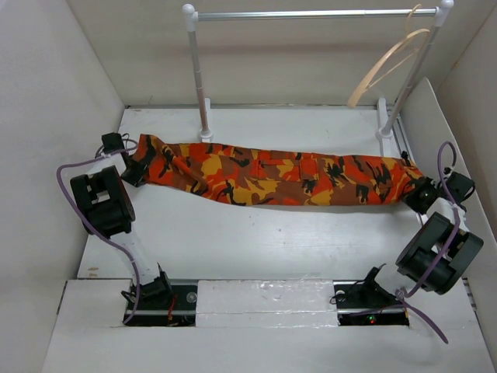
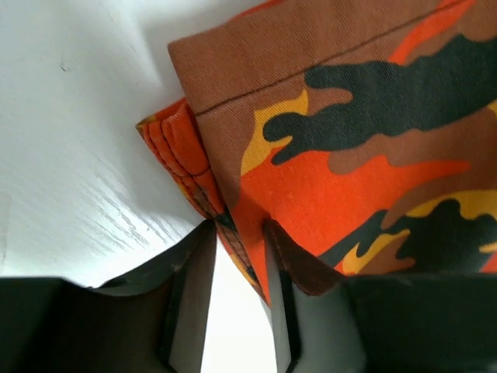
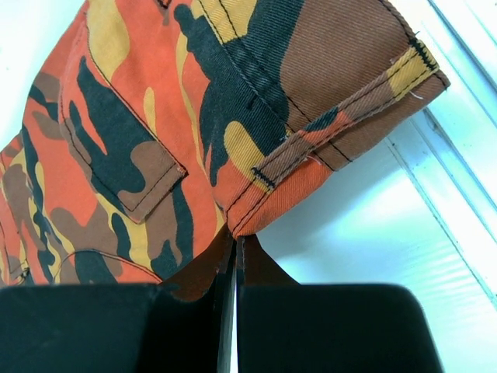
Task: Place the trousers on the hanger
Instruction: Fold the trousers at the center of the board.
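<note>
The camouflage trousers [image 1: 272,179] are stretched out lengthwise across the table between both grippers. My left gripper [image 1: 142,167] is closing on the leg-hem end [image 2: 233,233]; the thick folded cloth fills the gap at the fingertips [image 2: 273,237], and a gap stays open behind it. My right gripper [image 1: 417,193] is pinched shut on the waistband corner [image 3: 256,210], its fingers almost touching. The pale wooden hanger [image 1: 388,66] hangs by its hook on the right end of the rail, above and behind the right gripper. It holds nothing.
The metal clothes rail [image 1: 311,14] spans the back on two white posts [image 1: 198,74]. White walls close in the left, right and back. Both arm bases [image 1: 155,295] sit at the near edge. A raised white track [image 3: 466,155] runs beside the waistband.
</note>
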Action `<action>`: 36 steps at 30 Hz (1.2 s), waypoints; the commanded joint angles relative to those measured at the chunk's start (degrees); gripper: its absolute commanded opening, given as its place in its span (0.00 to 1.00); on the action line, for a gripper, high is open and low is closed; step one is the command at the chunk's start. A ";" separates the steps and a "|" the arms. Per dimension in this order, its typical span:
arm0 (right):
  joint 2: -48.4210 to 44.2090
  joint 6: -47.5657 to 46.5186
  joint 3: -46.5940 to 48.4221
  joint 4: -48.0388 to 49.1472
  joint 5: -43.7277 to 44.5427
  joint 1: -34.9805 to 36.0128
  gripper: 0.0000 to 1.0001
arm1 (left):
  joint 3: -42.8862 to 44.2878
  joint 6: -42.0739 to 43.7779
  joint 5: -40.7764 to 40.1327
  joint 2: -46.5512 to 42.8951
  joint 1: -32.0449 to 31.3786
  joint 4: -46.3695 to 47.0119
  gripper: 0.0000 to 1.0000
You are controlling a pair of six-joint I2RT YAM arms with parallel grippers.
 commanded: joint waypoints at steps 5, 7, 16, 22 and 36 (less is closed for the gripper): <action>1.07 0.87 0.26 3.12 -1.01 -0.41 0.00 | 3.24 1.45 -10.56 3.77 0.09 -5.57 0.00; 1.25 0.70 1.14 2.24 0.74 -0.41 0.00 | 3.07 3.73 -13.29 3.16 0.09 -6.01 0.00; 0.63 3.51 4.74 -2.85 8.39 -0.41 0.00 | -12.13 5.67 -21.47 -8.86 2.99 -7.86 0.00; -2.09 6.05 4.04 -8.74 10.16 -1.46 0.00 | -17.49 3.04 -23.49 -20.02 2.99 -15.15 0.00; -5.00 0.17 8.61 -14.02 12.35 -1.46 1.00 | -12.74 1.02 -8.65 -29.09 2.47 -16.48 0.20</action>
